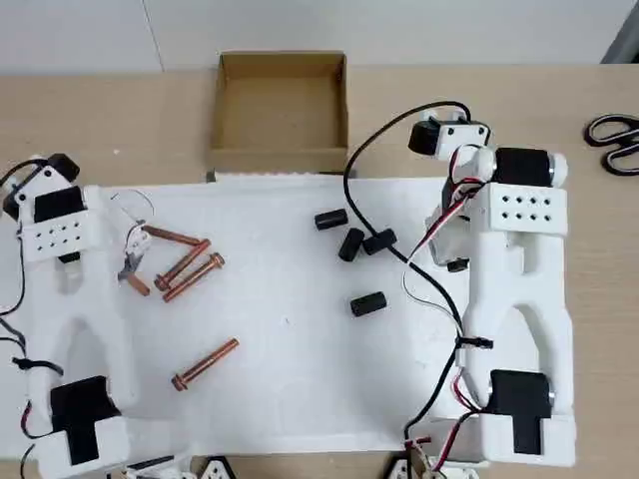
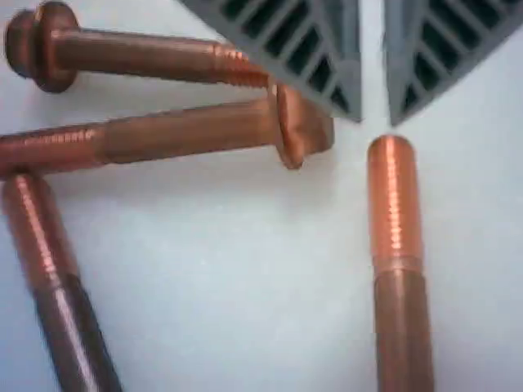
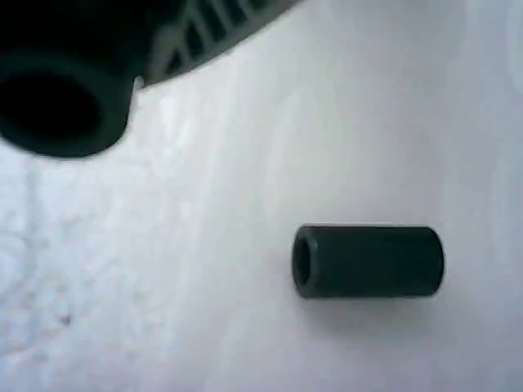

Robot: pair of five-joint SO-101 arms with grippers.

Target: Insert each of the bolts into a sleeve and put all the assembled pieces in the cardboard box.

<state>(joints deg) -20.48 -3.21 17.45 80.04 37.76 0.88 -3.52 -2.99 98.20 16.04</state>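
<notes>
Several stiff, slick bolts (image 2: pixel 188 135) lie by our slightly spread left gripper (image 2: pixel 374 114); we judge mid-shank safest. Right gripper (image 1: pixel 454 257) pinches a sleeve (image 3: pixel 61 102).

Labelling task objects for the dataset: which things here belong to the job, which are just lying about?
Job: bolts, sleeves, cardboard box.
Lying about: scissors; the foam sheet is only the work surface.
</notes>
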